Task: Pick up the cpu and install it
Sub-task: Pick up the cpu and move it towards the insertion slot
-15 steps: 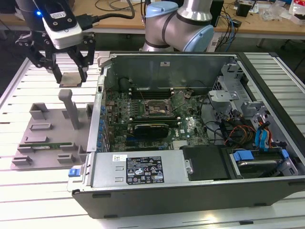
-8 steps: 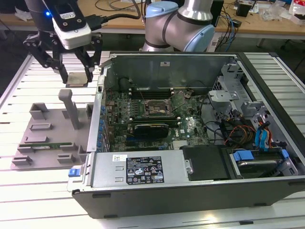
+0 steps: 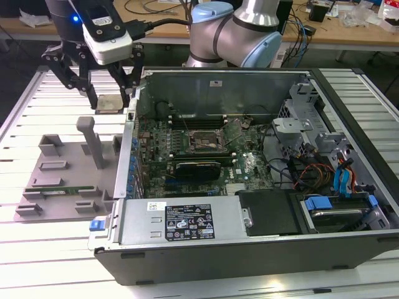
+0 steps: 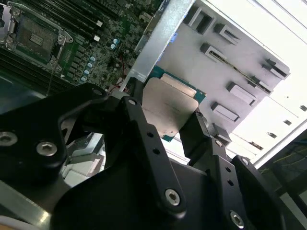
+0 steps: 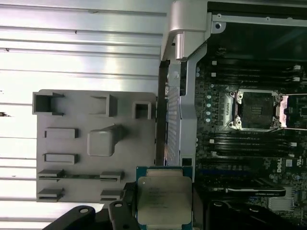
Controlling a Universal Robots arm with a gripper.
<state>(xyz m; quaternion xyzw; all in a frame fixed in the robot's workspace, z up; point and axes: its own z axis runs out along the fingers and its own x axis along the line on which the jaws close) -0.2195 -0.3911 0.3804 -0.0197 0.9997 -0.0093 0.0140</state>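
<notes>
The cpu (image 3: 110,103) is a flat square chip with a silver-grey top, and my gripper (image 3: 111,99) is shut on it, one black finger on each side. It hangs above the slatted table, just off the open computer case's wall on the exterior view's left. Both wrist views show the cpu (image 4: 170,108) (image 5: 163,199) clamped between the fingers (image 4: 139,120). The open dark socket (image 3: 202,142) (image 4: 36,31) (image 5: 254,110) lies on the green motherboard inside the case, apart from the chip.
A grey fixture tray (image 3: 62,168) with an upright post (image 3: 93,140) sits on the table below the gripper; a green memory stick (image 3: 59,187) lies in it. The case wall (image 3: 128,149) stands between gripper and motherboard. Cables and drive bays (image 3: 330,174) fill the case's other end.
</notes>
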